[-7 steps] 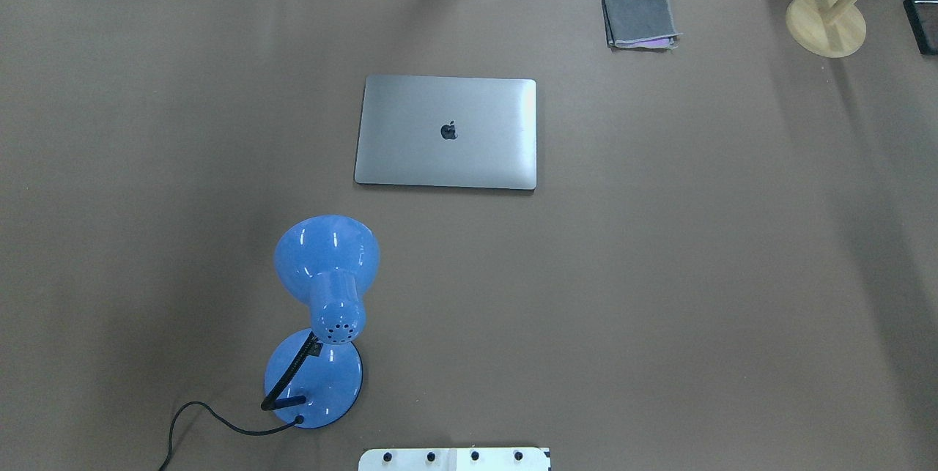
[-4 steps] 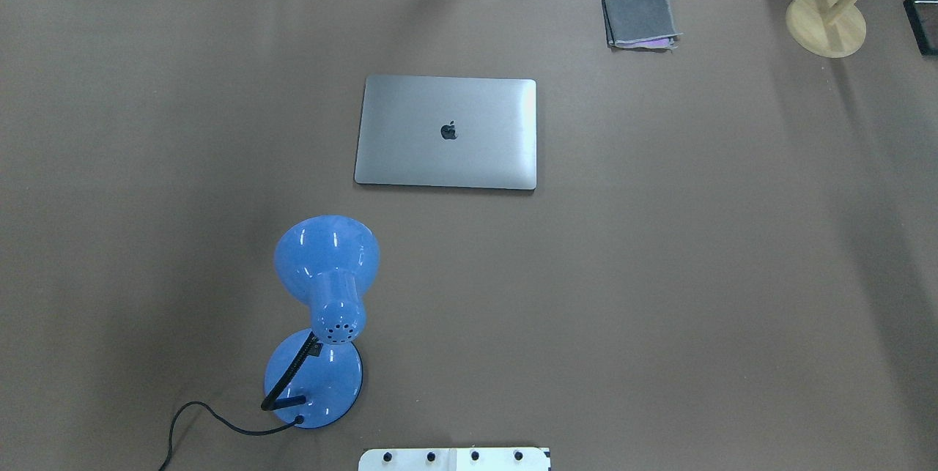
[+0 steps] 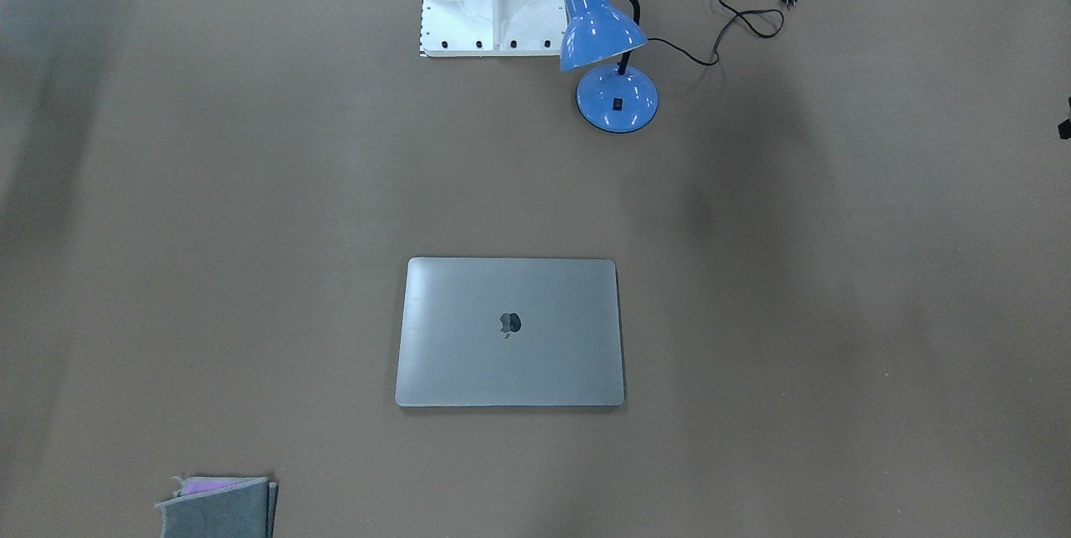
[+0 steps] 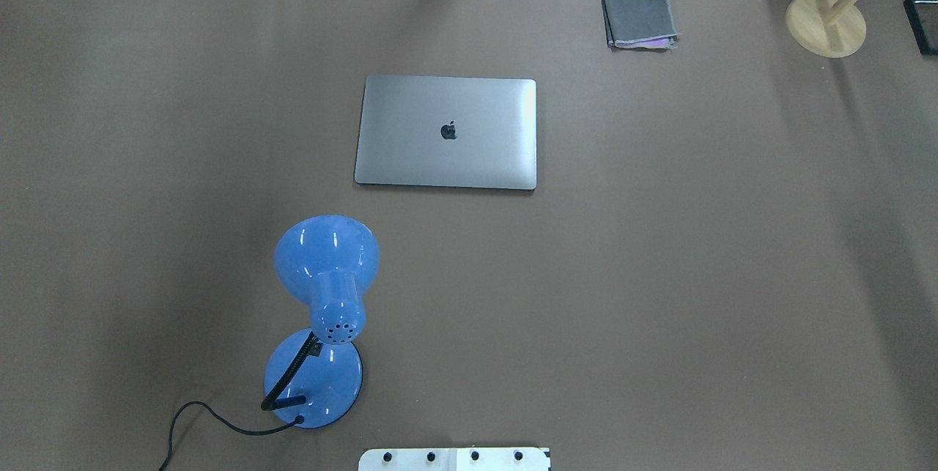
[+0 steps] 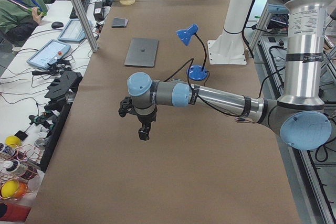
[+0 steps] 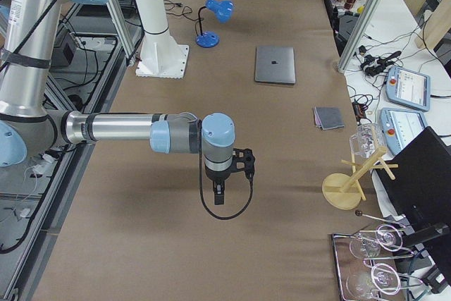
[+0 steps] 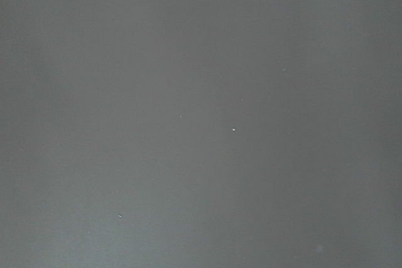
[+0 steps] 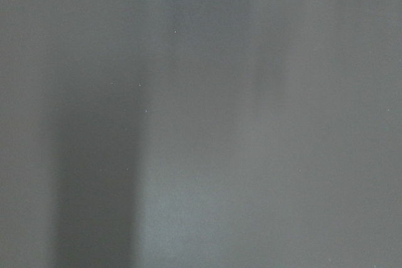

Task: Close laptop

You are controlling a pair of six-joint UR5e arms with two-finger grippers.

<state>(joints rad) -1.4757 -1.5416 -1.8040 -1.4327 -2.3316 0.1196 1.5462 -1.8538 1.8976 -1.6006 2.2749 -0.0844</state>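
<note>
Brown-papered table [image 4: 659, 273] out front, carrying the slim space-grey metal laptop [image 4: 445, 132] flat at its middle, lid down, dark logo up. Looks shut already. Well apart from it, the left tool [image 5: 144, 132] above one table end, the right tool [image 6: 219, 194] above the other; open or closed, cannot tell from these side views. Best now: keep both arms off, confirm the lid sits flush all round, press no further. Mind the blue metal desk lamp [image 4: 326, 266] on any reach.

Blue desk lamp [image 4: 326, 288], folded grey cloth [image 4: 639, 18]
</note>
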